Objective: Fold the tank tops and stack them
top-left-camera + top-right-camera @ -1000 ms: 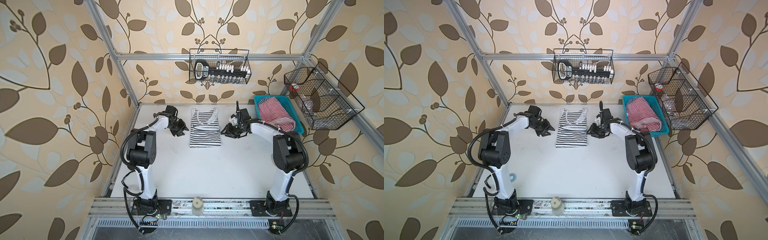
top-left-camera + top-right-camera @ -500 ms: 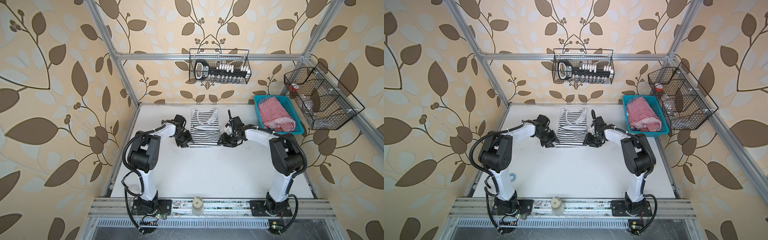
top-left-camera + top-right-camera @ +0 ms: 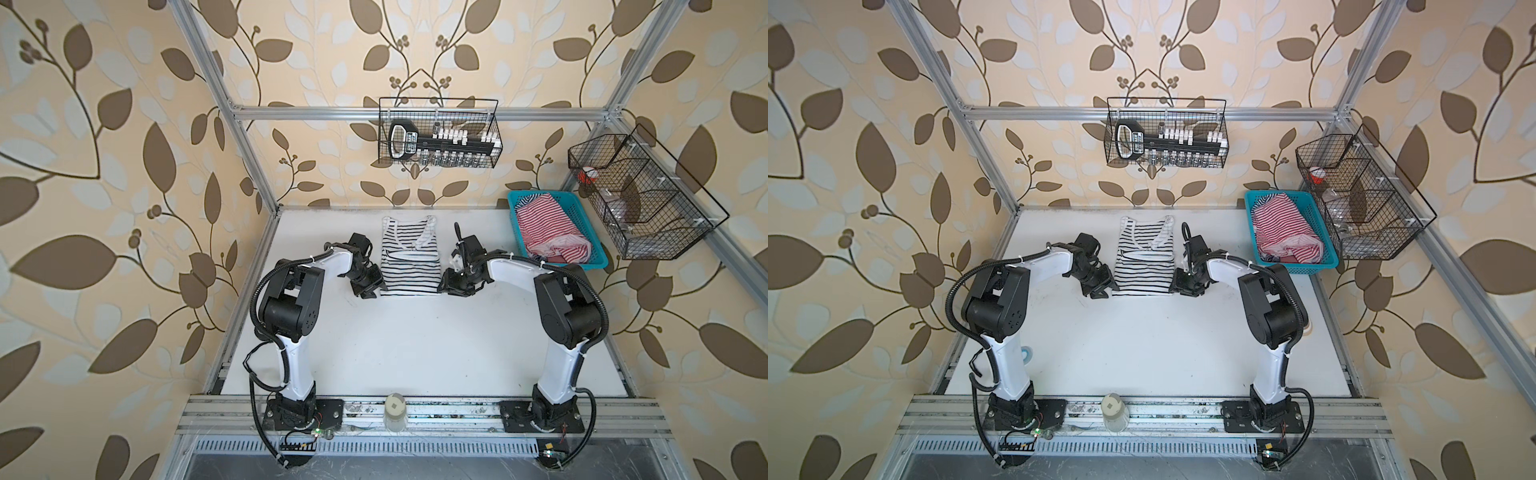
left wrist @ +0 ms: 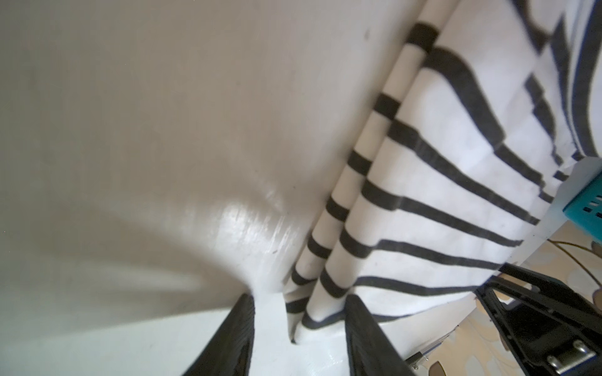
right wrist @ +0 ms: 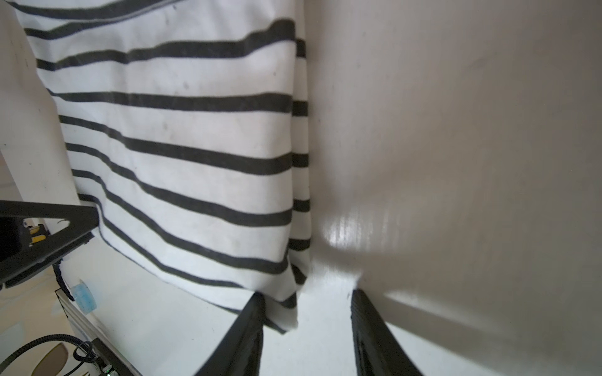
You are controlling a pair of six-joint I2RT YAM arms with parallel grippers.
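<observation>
I see the black-striped tank top [image 3: 410, 258] flat on the white table [image 3: 415, 345]. Left gripper [image 4: 298, 338]: jaws apart, the top's near corner lying between the fingers [image 4: 365, 332], not clamped. Right gripper [image 5: 306, 332]: jaws apart, the other near corner just inside one finger. Red-striped tank top [image 3: 548, 228] sits bundled in the teal basket [image 3: 592, 245], beyond the right gripper.
</observation>
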